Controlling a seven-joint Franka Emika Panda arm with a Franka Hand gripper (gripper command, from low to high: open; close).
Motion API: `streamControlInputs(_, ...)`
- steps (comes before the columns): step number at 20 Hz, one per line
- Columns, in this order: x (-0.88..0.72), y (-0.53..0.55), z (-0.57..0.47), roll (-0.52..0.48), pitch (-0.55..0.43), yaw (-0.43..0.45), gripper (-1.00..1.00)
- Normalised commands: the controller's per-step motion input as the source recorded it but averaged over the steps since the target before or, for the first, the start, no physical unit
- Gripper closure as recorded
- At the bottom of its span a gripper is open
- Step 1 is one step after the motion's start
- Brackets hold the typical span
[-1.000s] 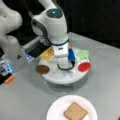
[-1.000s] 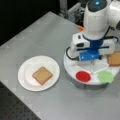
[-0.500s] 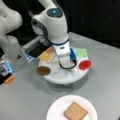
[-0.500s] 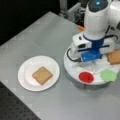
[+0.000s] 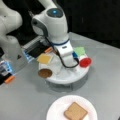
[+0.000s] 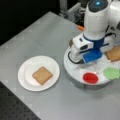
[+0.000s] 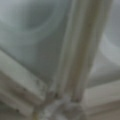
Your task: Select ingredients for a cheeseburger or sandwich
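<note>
A white round tray [image 5: 62, 77] holds the ingredients in both front views: a tan square slice [image 5: 44, 58], a dark-brown patty [image 5: 45, 73], a green lettuce leaf [image 5: 80, 51] and a red tomato disc [image 5: 85, 62]. From the opposite side the tray [image 6: 75, 72] shows the tomato [image 6: 90, 78], the lettuce [image 6: 111, 73] and the tan slice [image 6: 115, 53]. My gripper [image 5: 63, 67] is lowered onto the tray's middle [image 6: 80, 58], its fingers hidden under the hand. The wrist view shows only blurred white tray surface [image 7: 37, 37] very close. A toast slice [image 5: 75, 111] lies alone on a white plate [image 5: 56, 112].
The plate [image 6: 25, 67] with its toast [image 6: 42, 75] sits on the grey table [image 6: 37, 32] beside the tray. The arm's white base [image 5: 11, 50] stands at a front view's left, with an orange-tipped part [image 5: 9, 79] near it. Dark perforated board [image 6: 15, 110] borders the table.
</note>
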Motion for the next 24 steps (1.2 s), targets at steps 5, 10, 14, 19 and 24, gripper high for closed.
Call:
streamControlInputs(5, 0.17, 0.12, 0.11, 0.05, 0.176, 0.247, -1.0)
streamControlInputs(10, 0.18, 0.11, 0.08, 0.066, 0.158, 0.23, -1.0)
streamControlInputs(14, 0.06, 0.11, 0.08, 0.084, 0.125, 0.04, -1.0)
streamControlInputs(19, -0.07, 0.13, 0.16, 0.049, 0.13, -0.156, -1.0)
streamControlInputs(24, -0.04, 0.12, 0.16, 0.046, 0.117, -0.16, -1.0)
